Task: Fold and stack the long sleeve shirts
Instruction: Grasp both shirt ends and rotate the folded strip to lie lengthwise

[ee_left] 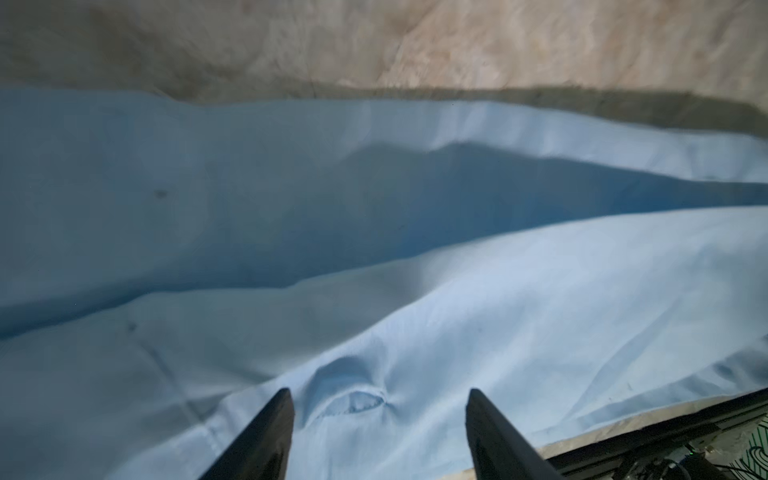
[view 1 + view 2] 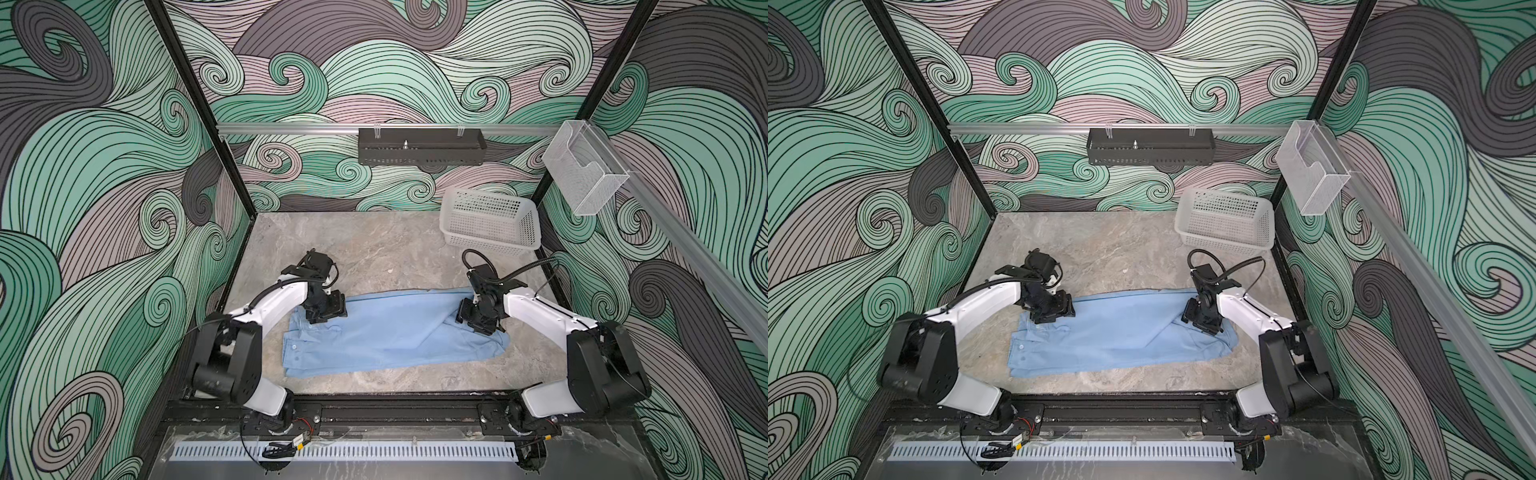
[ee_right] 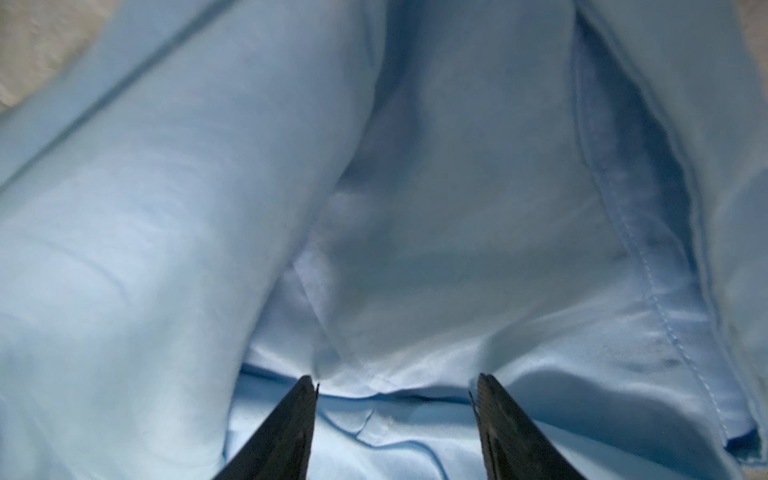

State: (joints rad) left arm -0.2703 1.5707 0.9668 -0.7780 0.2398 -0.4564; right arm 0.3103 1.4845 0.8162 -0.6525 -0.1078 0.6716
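Observation:
The long sleeve shirt (image 2: 395,332) (image 2: 1121,332) is light blue and lies as a long folded band across the front of the table, its buttoned end toward the left. My left gripper (image 2: 328,313) (image 2: 1054,311) points down onto the shirt's left far corner. In the left wrist view it (image 1: 380,395) is open just over the cloth (image 1: 540,311), with a small puckered crease between its fingers. My right gripper (image 2: 473,320) (image 2: 1200,318) stands over the right end. It (image 3: 397,380) is open, and a folded cloth edge (image 3: 166,208) runs between its fingertips.
A white perforated basket (image 2: 490,220) (image 2: 1225,224) sits tilted at the back right of the marble table (image 2: 374,249). A black tray (image 2: 422,145) hangs on the back rail and a clear box (image 2: 582,174) on the right rail. Patterned walls close in three sides.

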